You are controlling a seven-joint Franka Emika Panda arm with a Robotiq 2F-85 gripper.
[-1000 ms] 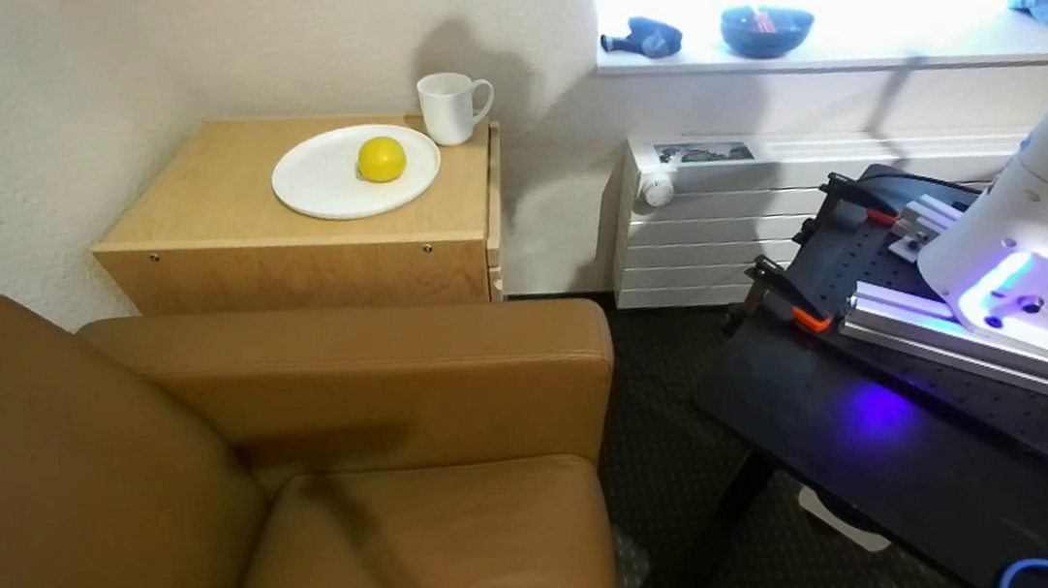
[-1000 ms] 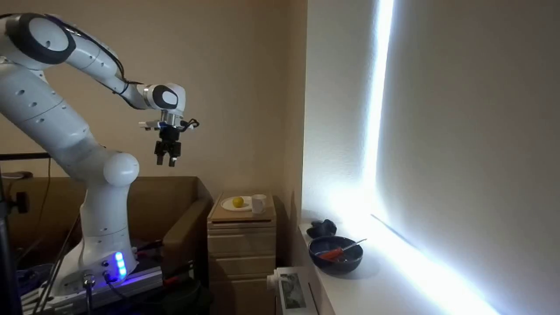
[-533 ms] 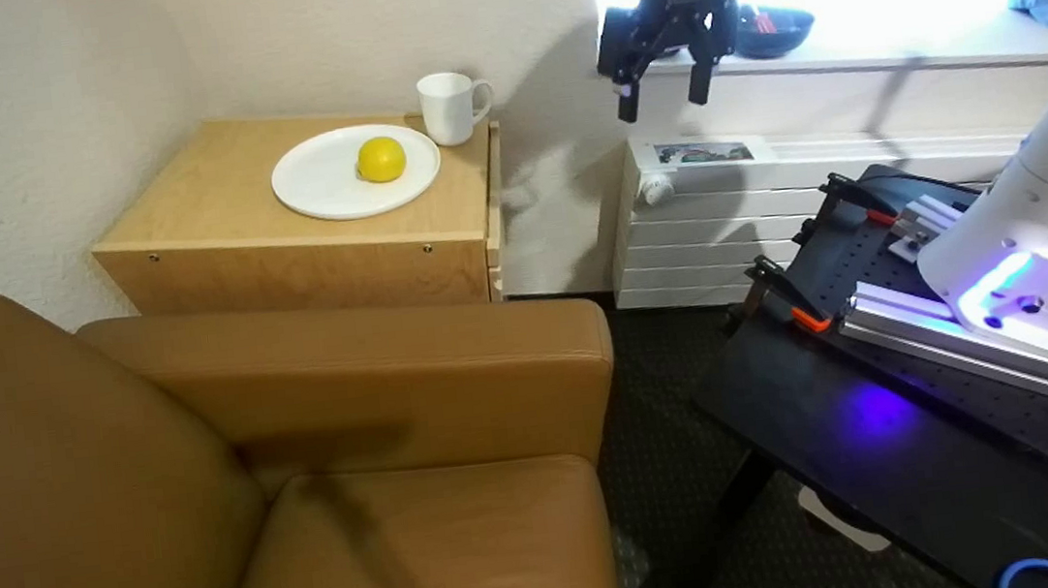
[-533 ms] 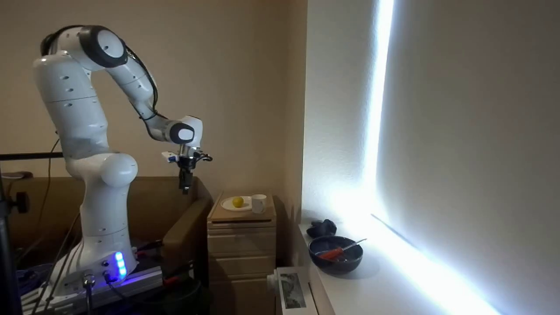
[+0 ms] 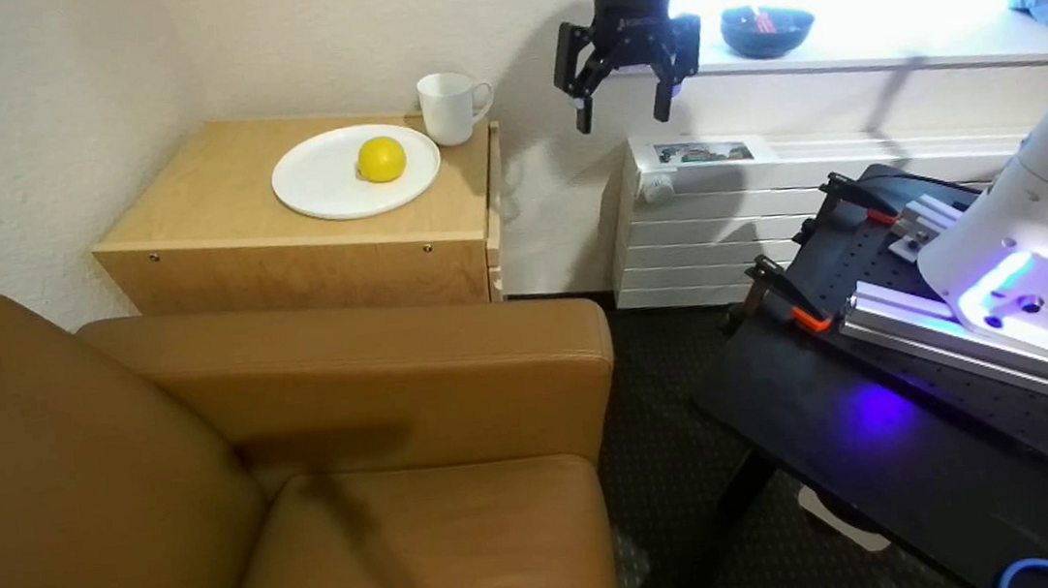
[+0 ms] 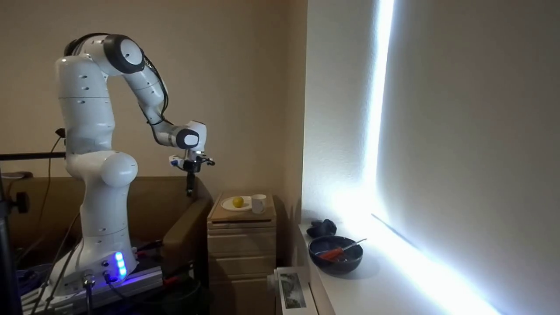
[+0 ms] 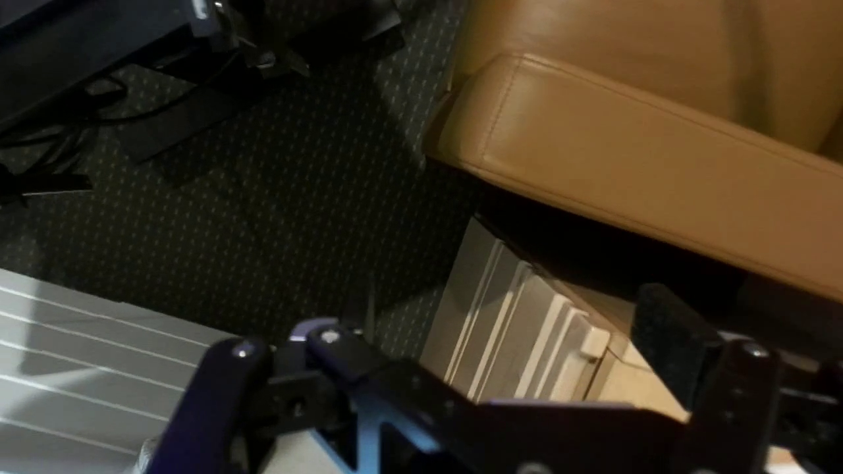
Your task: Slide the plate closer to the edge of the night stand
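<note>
End effector spread, plate lower, well apart, on night stand

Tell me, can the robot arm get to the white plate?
Probably yes, if it moves closer: the gripper hangs open and the plate looks free on the side toward the armchair. The white mug beside the plate might need dodging.

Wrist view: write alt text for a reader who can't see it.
An open, empty black claw spans the bottom; beyond it stands a boxy light tan wooden night stand. A brown leather armchair fills the upper right, a white ribbed radiator the lower left, dark speckled carpet between.
</note>
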